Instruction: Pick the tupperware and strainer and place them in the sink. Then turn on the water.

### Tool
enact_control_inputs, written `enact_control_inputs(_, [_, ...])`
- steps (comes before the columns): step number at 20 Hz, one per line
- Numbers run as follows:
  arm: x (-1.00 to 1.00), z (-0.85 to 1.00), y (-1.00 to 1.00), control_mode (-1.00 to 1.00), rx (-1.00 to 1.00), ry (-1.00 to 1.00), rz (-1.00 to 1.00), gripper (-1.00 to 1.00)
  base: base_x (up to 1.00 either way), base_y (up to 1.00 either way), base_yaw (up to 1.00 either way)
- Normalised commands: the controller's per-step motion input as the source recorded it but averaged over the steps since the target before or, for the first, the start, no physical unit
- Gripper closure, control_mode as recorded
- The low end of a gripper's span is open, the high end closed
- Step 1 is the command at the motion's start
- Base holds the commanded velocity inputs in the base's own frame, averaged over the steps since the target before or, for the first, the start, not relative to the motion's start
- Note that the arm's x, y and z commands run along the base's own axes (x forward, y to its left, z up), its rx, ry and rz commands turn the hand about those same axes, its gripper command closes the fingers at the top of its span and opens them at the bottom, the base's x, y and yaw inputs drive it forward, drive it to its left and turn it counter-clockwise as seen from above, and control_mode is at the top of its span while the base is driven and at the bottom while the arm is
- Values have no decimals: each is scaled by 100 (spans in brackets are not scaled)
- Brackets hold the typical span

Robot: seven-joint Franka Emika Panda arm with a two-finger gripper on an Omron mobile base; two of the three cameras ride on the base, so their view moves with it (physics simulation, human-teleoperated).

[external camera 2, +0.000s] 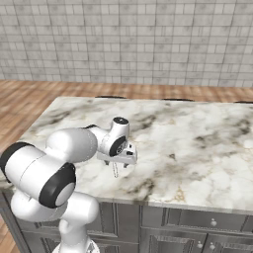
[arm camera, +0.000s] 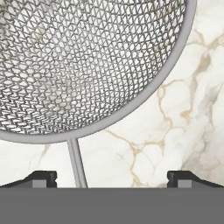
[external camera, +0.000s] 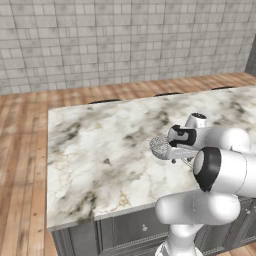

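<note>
The strainer (arm camera: 83,61), a round silver wire-mesh bowl with a thin wire handle (arm camera: 77,162), lies on the marble counter. In the hand view its bowl sits at the upper left and the handle runs down between my fingertips (arm camera: 42,178), nearer the left one. My gripper (arm camera: 113,179) is open, low over the handle, with nothing pinched. From the left base view the strainer (external camera: 160,147) pokes out left of the gripper (external camera: 173,155). In the right base view the gripper (external camera 2: 119,165) hangs over the handle (external camera 2: 115,172). The tupperware, the sink and the water are out of view.
The marble counter (external camera: 95,150) has its front edge (external camera: 110,212) close under the arm, with grey cabinets (external camera 2: 188,222) below. Wooden floor (external camera: 22,165) lies to the left and a tiled wall (external camera: 125,40) stands behind.
</note>
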Motion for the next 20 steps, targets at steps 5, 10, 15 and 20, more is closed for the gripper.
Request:
enact_control_inputs(5, [0,0,0,-100,0,4,0,100,0,0,0])
enact_control_inputs(10, [0,0,0,-100,0,2,0,100,0,0,0])
enact_control_inputs(15, [-1,1,0,-100,0,0,0,100,0,0,0])
enact_control_inputs(20, [-13,31,0,-100,0,-3,0,100,0,0,0])
